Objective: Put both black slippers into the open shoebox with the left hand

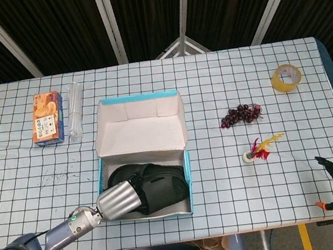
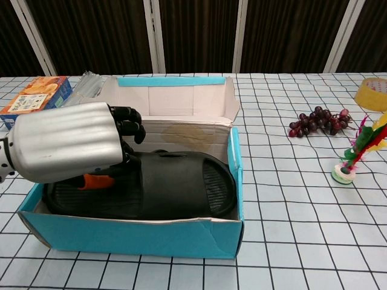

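A checked tablecloth (image 1: 209, 74) covers the table. At its far left, an orange snack box (image 1: 47, 118) lies beside a clear plastic packet (image 1: 73, 110). A bunch of dark grapes (image 1: 241, 114) rests right of centre, a yellow tape roll (image 1: 286, 77) sits near the far right corner, and a feathered shuttlecock (image 1: 259, 150) lies nearer the front edge

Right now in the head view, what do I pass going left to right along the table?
Snack box → plastic tube pack → shoebox → grapes → shuttlecock → tape roll.
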Tool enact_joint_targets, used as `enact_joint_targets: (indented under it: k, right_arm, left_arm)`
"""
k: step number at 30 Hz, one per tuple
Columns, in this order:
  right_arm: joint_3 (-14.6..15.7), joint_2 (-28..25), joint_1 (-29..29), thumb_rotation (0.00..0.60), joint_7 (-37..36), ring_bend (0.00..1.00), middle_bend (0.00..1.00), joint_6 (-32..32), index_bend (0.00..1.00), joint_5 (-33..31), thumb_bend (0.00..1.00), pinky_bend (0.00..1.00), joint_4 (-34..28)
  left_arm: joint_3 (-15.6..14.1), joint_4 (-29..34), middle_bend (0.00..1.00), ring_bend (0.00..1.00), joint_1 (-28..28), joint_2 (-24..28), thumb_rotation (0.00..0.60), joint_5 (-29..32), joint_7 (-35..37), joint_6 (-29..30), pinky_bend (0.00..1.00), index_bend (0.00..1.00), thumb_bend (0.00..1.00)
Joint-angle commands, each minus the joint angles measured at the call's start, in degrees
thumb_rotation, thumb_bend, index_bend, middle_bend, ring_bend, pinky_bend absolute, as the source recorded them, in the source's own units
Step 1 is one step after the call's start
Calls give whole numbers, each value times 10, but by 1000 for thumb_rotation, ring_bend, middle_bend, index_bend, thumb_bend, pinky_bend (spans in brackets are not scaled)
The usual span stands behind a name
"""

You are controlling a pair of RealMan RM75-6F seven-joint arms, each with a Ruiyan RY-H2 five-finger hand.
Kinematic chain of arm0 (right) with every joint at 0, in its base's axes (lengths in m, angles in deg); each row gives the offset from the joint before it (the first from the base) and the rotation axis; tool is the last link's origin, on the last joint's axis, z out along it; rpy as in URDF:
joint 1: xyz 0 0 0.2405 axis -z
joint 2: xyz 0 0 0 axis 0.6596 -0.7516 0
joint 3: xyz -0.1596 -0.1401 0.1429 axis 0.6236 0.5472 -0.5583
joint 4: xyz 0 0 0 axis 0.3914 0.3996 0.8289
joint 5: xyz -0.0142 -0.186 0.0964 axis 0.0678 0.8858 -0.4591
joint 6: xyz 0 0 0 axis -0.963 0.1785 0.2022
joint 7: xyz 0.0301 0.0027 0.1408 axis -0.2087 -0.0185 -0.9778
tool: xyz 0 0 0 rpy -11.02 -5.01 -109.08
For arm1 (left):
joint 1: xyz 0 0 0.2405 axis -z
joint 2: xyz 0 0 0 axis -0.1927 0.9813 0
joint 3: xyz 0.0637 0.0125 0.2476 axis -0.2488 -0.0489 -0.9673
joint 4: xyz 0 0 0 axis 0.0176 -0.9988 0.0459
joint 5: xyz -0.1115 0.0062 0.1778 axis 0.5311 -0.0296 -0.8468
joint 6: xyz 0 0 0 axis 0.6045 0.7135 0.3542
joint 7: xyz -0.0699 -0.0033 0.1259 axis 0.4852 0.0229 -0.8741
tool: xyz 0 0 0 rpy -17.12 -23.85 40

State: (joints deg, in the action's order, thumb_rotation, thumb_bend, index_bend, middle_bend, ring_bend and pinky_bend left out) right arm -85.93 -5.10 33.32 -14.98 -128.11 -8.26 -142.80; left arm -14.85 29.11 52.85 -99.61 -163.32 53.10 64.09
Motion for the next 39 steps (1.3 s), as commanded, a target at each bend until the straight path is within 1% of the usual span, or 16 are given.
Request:
enact_joint_targets:
  k: [1, 9, 17, 22, 27, 31, 36, 38, 39]
  right_arm:
    - [1, 1, 0, 600, 2, 222, 164, 0, 74, -2, 161, 154, 0]
    - [1, 4, 1, 600, 8, 221, 164, 1, 74, -6, 162, 155, 0]
    - [1, 3, -1, 600, 7, 222, 164, 2, 75, -6, 161, 154, 0]
    - [1, 3, 1, 600, 9, 222, 164, 0, 75, -7, 161, 155, -1]
    - [2, 3, 1, 600, 9, 222, 164, -1, 75, -4, 161, 154, -2]
    - [1, 1, 1, 600, 8, 222, 164, -1, 75, -5, 161, 155, -3]
    - [2, 2, 2, 600, 8, 222, 164, -2, 75, -4, 161, 155, -3]
    - [2, 3, 3, 600, 8, 222, 164, -3, 75, -4, 161, 155, -3]
    - [3, 4, 4, 600, 10, 222, 164, -4, 75, -3, 161, 155, -2]
  left_arm:
    - [-4, -22, 759, 352, 0, -17, 600, 8, 14, -6, 290, 671, 262]
    - [-13, -63, 758, 360, 5, -53, 600, 19, 57, -13, 296, 671, 258]
    - [-28, -81, 758, 360, 7, -64, 600, 27, 77, -25, 296, 660, 251]
    - [-19, -65, 758, 360, 11, -49, 600, 18, 67, 4, 296, 647, 246]
    - [-10, -35, 750, 359, 14, -19, 600, 14, 45, 20, 296, 622, 245]
    - [-12, -2, 736, 355, 16, 10, 600, 10, 22, 15, 296, 595, 246]
    - [-13, 24, 735, 353, 17, 32, 600, 2, 1, 16, 296, 578, 246]
    - [-7, 37, 735, 353, 15, 40, 600, -2, -3, 32, 296, 578, 246]
    - [0, 47, 735, 353, 11, 47, 600, -4, -6, 50, 296, 576, 246]
